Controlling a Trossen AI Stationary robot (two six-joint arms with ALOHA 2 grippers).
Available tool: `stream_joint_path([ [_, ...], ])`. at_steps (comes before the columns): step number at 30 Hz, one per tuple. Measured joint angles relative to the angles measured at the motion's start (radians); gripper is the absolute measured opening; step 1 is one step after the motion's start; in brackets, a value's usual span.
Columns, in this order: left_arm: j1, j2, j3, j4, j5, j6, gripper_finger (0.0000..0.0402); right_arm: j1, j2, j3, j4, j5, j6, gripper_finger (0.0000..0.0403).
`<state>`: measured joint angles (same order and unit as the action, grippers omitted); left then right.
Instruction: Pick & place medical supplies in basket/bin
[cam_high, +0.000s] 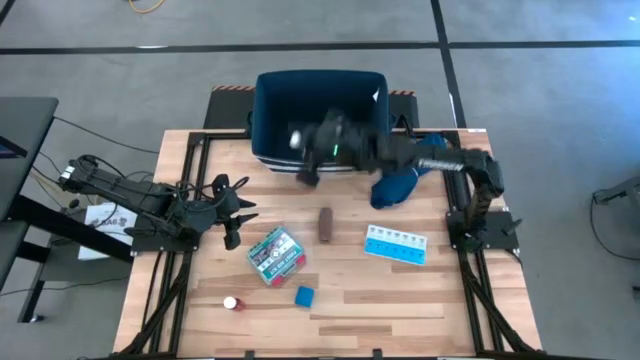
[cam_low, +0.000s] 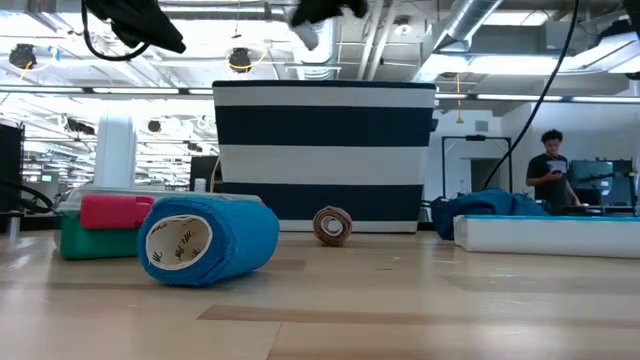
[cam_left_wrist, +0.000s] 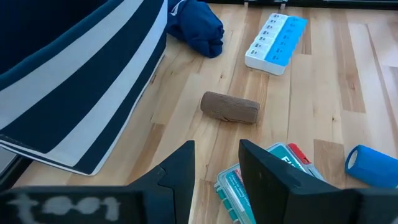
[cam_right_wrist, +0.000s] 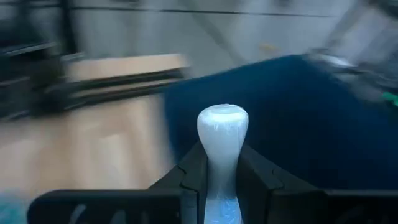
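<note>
The right gripper (cam_high: 305, 150) hangs over the front rim of the navy striped bin (cam_high: 270, 100) at the tabletop's far edge, its jaws clenched on a small white wrapped item (cam_right_wrist: 222, 134) that stands up between the fingers in the right wrist view. What that item is cannot be told from its blurred shape. The left gripper (cam_high: 232, 215) waits near the tabletop's left edge, its fingers (cam_left_wrist: 180, 171) parted with nothing between them.

Still out on the wood are the brown bar (cam_high: 325, 225) at mid-table, the green-white-red box (cam_high: 276, 254) nearer the front, the blue bandage roll and the tiny red-white bottle (cam_high: 231, 302) towards the front edge, and the light blue pill organizer (cam_high: 395, 244) on the right side. A soft blue cloth (cam_high: 392, 187) lies just beside the bin's right front corner.

The step in hand appears to be the drop. To do it well, the right arm should carry the item fully past the rim and over the bin's open middle before releasing, since a release at the wall risks it bouncing back onto the table. Much of the task looks to remain.
</note>
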<state>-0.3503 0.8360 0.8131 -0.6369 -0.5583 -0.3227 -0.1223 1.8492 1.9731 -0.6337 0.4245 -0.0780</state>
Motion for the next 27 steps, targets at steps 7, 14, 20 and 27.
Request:
stream_joint_path([
  [7, 0.0, 0.0, 0.0, 0.0, 0.004, -0.001, 0.0114, -0.281, 0.038, -0.007, -0.164, -0.065, 0.204, 0.0054],
  [14, 0.0, 0.0, 0.0, -0.001, 0.003, -0.003, 0.0114, -0.367, 0.163, -0.023, -0.301, -0.093, 0.234, 0.0056],
  [20, 0.0, 0.0, 0.0, 0.0, 0.003, -0.021, 0.0114, -0.388, 0.235, -0.023, -0.279, -0.242, 0.176, 0.009],
  [27, 0.0, 0.0, 0.0, 0.0, 0.003, -0.033, 0.0114, -0.391, 0.267, -0.023, -0.258, -0.259, 0.175, 0.015],
])
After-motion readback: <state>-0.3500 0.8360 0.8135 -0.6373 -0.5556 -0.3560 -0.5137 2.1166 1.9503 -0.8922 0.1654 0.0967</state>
